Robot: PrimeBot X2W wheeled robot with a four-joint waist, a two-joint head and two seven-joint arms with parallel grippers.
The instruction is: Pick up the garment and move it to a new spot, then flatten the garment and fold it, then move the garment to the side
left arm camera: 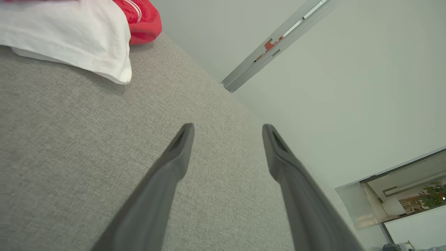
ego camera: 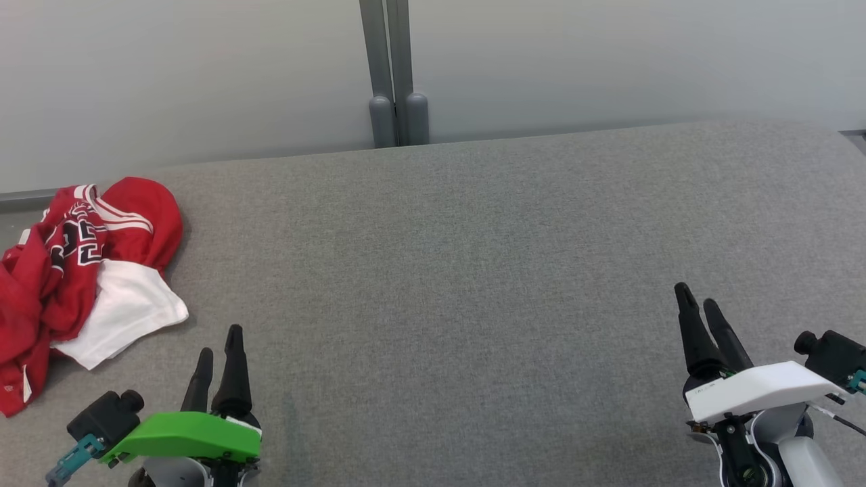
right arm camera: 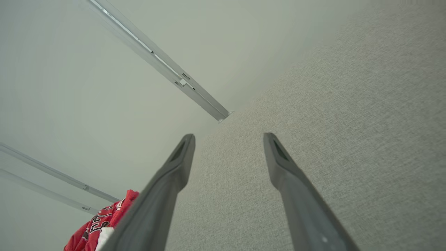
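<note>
A crumpled red and white garment (ego camera: 81, 270) with black lettering lies at the far left of the grey fabric surface (ego camera: 440, 270). Its white sleeve and a red fold appear as the garment (left arm camera: 87, 38) in the top left of the left wrist view, and a red corner of the garment (right arm camera: 101, 223) peeks in at the bottom left of the right wrist view. My left gripper (ego camera: 220, 341) hovers near the front left, just right of the garment, open and empty. My right gripper (ego camera: 697, 297) is open and empty at the front right, far from the cloth.
A pale wall (ego camera: 609, 61) runs behind the surface, with a grey vertical post (ego camera: 392, 74) at its middle. A window or glass panel (left arm camera: 404, 195) shows at the lower right of the left wrist view.
</note>
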